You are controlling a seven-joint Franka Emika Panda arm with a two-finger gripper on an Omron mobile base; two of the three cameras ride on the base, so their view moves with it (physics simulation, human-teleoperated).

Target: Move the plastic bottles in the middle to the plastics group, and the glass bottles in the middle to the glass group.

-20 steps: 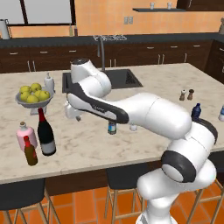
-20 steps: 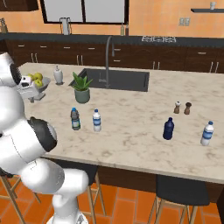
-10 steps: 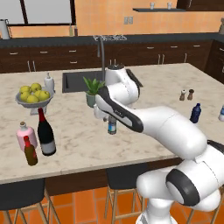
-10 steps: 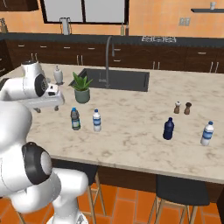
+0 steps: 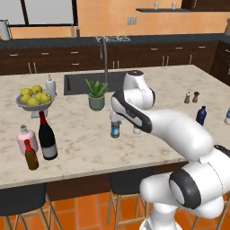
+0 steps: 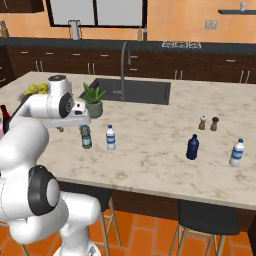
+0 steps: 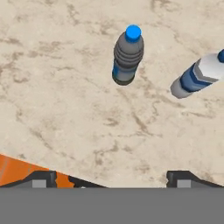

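Two small clear water bottles with blue labels stand side by side mid-counter: one in the hand's shadow, the other to its right. My gripper hovers open and empty just above the shaded bottle, touching neither. The tall dark wine bottle stands at the counter's left beside the squat pink bottle and the slim brown red-capped bottle. The dark blue bottle and a clear labelled bottle stand far right.
A potted plant stands just behind the two bottles, in front of the sink and faucet. A fruit bowl and white soap dispenser are at the back left. Salt and pepper shakers stand behind the dark blue bottle.
The arm has swung a short way to the right and now hangs over the two water bottles. No bottle has moved.
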